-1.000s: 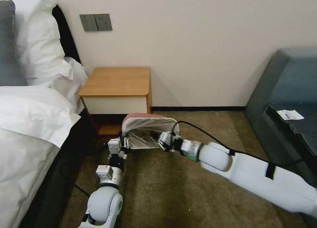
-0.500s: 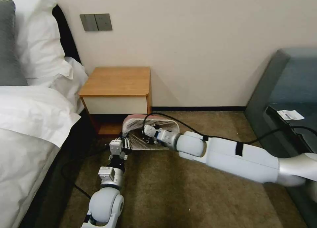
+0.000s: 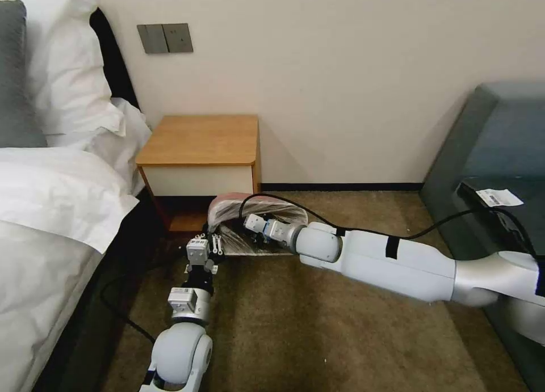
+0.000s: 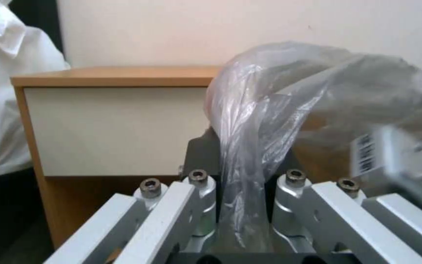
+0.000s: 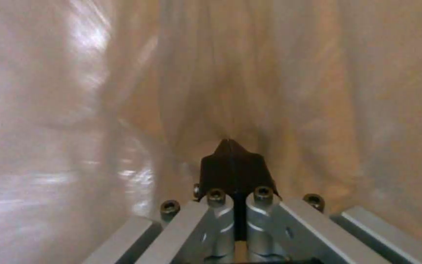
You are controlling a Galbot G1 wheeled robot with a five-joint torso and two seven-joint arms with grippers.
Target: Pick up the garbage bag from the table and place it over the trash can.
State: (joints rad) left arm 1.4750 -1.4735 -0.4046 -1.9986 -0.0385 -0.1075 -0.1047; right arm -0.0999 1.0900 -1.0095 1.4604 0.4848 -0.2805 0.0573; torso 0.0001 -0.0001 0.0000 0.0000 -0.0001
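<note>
Since 1 second ago my right arm has pushed forward, so my right gripper (image 3: 254, 226) has gone from the bag's near-right edge to deep inside the garbage bag (image 3: 235, 210), and the bag's mouth has sagged lower. My left gripper (image 3: 208, 245) has stayed put at the bag's near-left corner.

From the head view I see the bag held up above the carpet (image 3: 318, 324) just in front of the wooden nightstand (image 3: 198, 139), red band at the far rim; whatever it drapes over is hidden under the plastic. The left wrist view gives me what the head cannot: the left gripper (image 4: 243, 183) is clamped on a gathered strand of the bag (image 4: 269, 110), with the nightstand (image 4: 115, 121) behind and the right arm's blurred body at the edge. The right wrist view shows the right gripper (image 5: 231, 156) with its black fingertips (image 5: 221, 168) pressed together, plastic (image 5: 99, 91) all around and just ahead of the tip; I cannot tell if any film is pinched.

A bed (image 3: 51, 210) flanks my left, a grey sofa (image 3: 499, 154) my right.
</note>
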